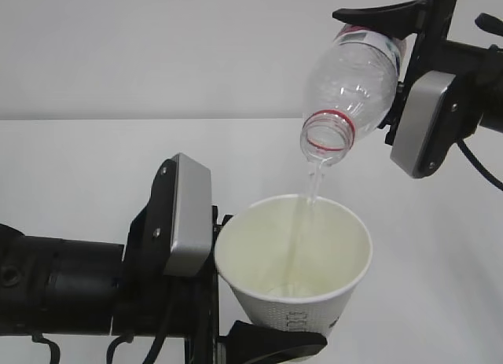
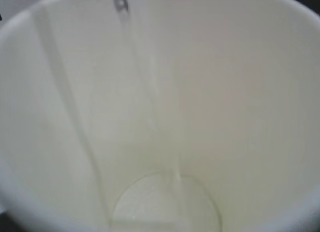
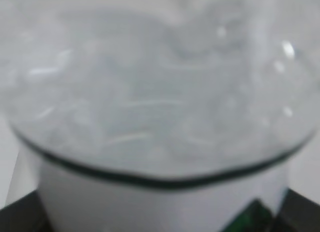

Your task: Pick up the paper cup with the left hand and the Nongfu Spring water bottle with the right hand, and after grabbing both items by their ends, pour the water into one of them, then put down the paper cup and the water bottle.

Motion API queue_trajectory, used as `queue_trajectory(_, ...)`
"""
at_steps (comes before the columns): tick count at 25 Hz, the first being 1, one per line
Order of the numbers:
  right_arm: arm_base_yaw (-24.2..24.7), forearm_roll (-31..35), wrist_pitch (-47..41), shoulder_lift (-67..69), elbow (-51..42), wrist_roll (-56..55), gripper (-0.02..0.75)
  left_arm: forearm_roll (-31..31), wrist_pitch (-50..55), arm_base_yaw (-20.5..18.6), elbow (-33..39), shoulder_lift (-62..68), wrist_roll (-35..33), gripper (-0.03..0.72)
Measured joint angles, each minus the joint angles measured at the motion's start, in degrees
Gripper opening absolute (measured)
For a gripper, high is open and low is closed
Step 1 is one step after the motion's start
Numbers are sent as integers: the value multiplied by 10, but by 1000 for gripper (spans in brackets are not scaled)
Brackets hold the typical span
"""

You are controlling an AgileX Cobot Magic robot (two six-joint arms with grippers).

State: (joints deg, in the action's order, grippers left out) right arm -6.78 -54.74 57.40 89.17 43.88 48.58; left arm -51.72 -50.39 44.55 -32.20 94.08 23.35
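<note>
The white paper cup hangs mouth-up at lower centre, with my left gripper shut on its lower part; one black finger shows under it. Above it the clear Nongfu Spring water bottle tilts mouth-down, its red neck ring over the cup. My right gripper is shut on the bottle's labelled end. A thin stream of water falls from the mouth into the cup. The left wrist view shows the cup's cream inside, the stream and a little water at the bottom. The bottle fills the right wrist view.
A white tabletop runs beneath both arms, with a pale wall behind it. The left arm's black body and silver plate take up the lower left. A black cable hangs from the right arm.
</note>
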Motion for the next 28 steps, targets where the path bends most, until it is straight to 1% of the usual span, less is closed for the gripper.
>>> queue_trajectory(13,0,-2,-1,0,3,0,530,12,0,0,0,0,0,540)
queue_trajectory(22,0,-17,-1,0,5,0,530,12,0,0,0,0,0,540)
queue_trajectory(28,0,-26,-3,0,25,1,530,12,0,0,0,0,0,540)
